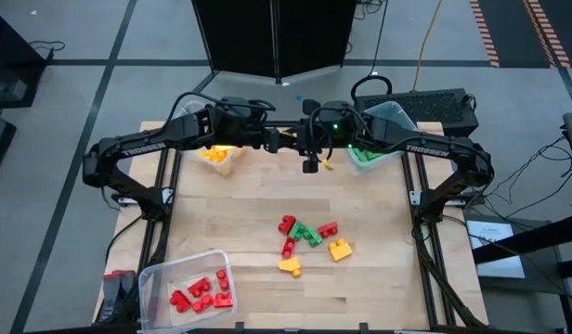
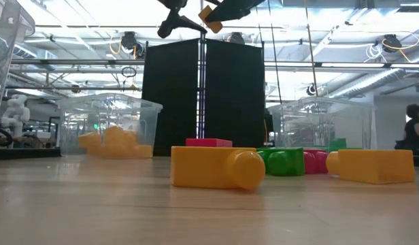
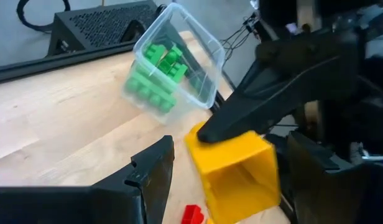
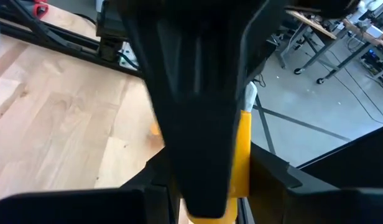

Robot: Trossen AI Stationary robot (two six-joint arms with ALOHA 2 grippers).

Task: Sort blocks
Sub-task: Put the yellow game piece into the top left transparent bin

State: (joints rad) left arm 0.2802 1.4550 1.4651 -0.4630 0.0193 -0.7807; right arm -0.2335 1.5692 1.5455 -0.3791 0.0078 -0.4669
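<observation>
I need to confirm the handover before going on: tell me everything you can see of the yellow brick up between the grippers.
The yellow brick is smooth, glossy plastic, short and boxy, and its hollow underside shows in the left wrist view. It hangs tilted in the air above the back of the table, touching no other brick. A finger of the right gripper presses on its upper face and seems to hold it. The left gripper is open with a finger on either side, and a gap shows beside one.
</observation>
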